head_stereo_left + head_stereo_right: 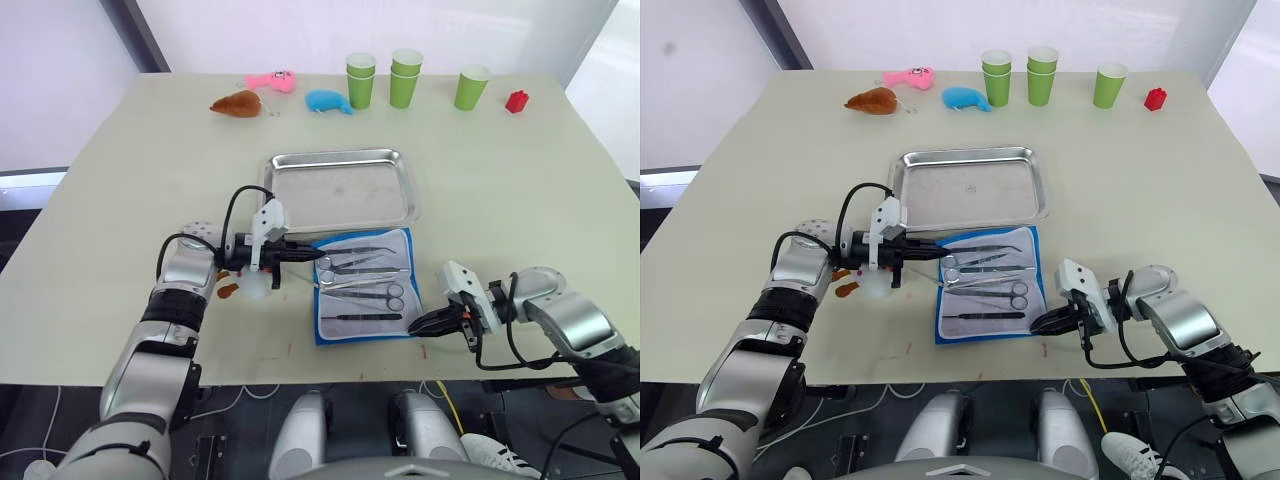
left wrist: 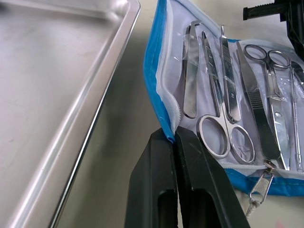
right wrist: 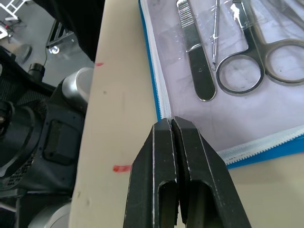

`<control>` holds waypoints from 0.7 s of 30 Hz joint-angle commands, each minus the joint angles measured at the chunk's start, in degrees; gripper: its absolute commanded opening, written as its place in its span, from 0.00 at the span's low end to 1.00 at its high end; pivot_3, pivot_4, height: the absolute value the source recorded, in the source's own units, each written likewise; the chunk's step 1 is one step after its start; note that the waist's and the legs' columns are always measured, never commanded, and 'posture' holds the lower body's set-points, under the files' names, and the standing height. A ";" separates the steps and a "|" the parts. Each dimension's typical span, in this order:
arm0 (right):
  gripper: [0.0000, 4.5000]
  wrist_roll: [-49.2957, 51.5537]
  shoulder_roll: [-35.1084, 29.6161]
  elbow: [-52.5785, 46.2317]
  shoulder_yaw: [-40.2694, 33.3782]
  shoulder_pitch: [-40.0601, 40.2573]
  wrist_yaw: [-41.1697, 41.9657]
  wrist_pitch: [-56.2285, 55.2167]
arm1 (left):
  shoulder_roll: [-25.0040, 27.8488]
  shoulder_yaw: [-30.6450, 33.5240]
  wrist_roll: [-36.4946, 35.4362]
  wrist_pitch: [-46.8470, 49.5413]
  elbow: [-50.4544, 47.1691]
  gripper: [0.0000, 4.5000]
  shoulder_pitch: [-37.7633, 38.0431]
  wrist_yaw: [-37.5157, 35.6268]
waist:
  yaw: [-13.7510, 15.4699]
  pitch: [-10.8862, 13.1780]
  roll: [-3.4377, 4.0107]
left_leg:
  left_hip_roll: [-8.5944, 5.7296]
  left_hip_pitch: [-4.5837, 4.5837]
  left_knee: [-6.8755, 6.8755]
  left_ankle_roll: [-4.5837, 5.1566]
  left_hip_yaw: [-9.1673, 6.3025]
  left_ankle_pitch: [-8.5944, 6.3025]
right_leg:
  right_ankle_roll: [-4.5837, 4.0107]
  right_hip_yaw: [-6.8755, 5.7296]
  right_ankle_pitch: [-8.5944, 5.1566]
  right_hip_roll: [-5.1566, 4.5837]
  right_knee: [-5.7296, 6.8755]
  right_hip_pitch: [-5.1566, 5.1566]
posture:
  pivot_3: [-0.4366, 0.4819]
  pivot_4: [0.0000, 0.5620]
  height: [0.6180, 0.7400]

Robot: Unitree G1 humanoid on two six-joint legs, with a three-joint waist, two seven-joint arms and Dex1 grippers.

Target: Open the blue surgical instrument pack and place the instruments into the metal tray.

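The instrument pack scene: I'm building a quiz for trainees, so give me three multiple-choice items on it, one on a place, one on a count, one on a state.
1. Where does the blue surgical instrument pack lie relative to the metal tray?
A. inside it
B. on the table just nearer the robot
C. beyond it, by the cups

2. How many green cup stacks stand along the table's far edge?
A. one
B. three
C. five

3. What state is the pack in?
A. zipped shut
B. rolled up
C. open flat with the instruments on its lining

Answers: 1 B, the pack sits beside the tray's near rim; 2 B, three green stacks stand apart; 3 C, scissors and forceps lie exposed, the tray bare.
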 commanded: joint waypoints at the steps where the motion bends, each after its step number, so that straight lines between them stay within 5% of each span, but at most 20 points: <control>1: 0.01 -0.67 -1.85 0.08 0.70 1.09 1.13 0.93 | -1.03 -2.27 2.12 -0.88 2.04 0.00 0.45 -1.39 | 0.05 0.00 0.00 | 0.00 0.00 0.01 0.00 -0.01 0.00 | 0.00 -0.01 0.00 0.00 0.00 0.03 | 0.48 0.27 1.00; 21: 0.01 -0.48 -1.38 -1.16 0.43 3.68 -1.64 0.84 | -2.20 0.35 2.34 1.27 8.61 0.00 -2.77 -1.43 | 0.04 -0.03 0.00 | -0.02 0.09 0.13 0.00 -0.16 0.00 | 0.01 -0.14 0.00 -0.01 0.00 0.21 | 0.48 0.27 1.00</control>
